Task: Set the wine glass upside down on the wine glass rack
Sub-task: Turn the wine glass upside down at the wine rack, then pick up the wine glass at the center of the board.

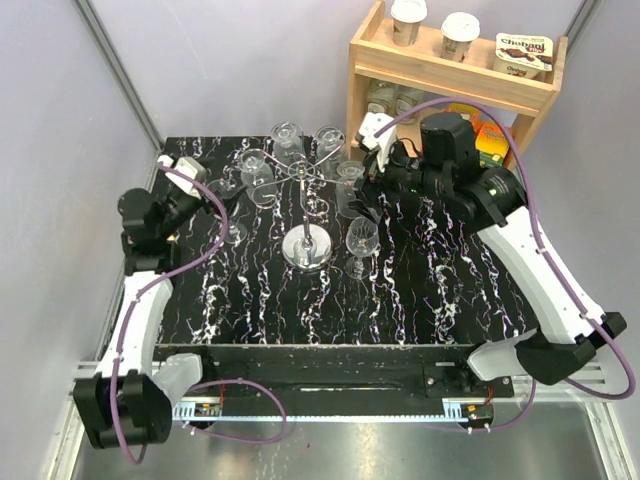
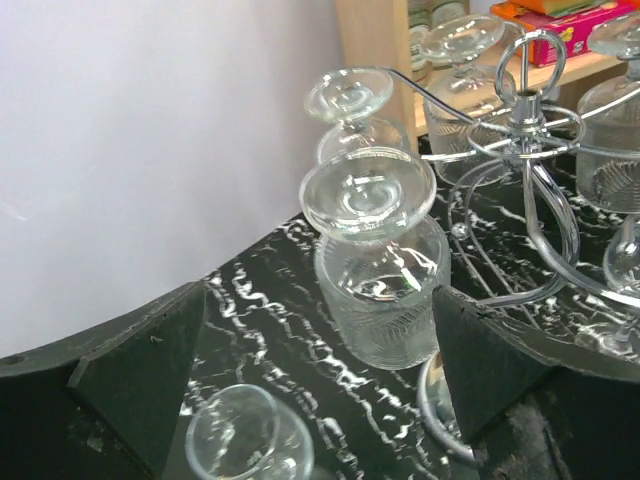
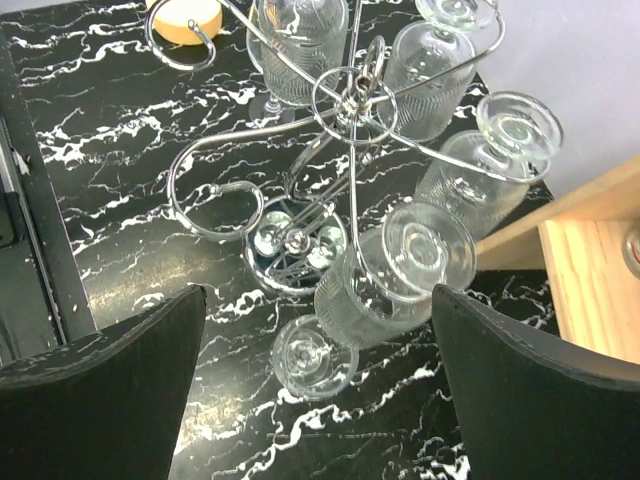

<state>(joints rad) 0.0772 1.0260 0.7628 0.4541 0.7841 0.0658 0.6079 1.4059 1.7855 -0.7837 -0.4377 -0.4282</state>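
Four glasses (image 3: 365, 295) hang bowl-down from the rack (image 1: 307, 250) in the middle of the table (image 1: 430, 300). Among them, by the look of it, is the task's glass (image 2: 378, 300), its foot caught on a wire arm just in front of the left claw (image 2: 320, 300), whose fingers are spread wide and grip nothing. The right claw (image 3: 320, 292), likewise spread and empty, hovers over the rack's far right side. Trouble would most likely come on the way out: a finger drawn back crookedly could clip the hanging bowl and swing it into its neighbour, or slide the foot off the arm's open end. A loose glass (image 2: 245, 440) stands right beneath the left claw and a second loose glass (image 1: 362, 240) beside the rack's base; a low sweep could topple either. The rack looks light enough to tip if hooked. On the wooden shelf (image 1: 455, 72) behind, a yogurt cup (image 1: 525, 52) appears to read "Chobani"; print on the boxes (image 2: 575, 18) is too small to read.
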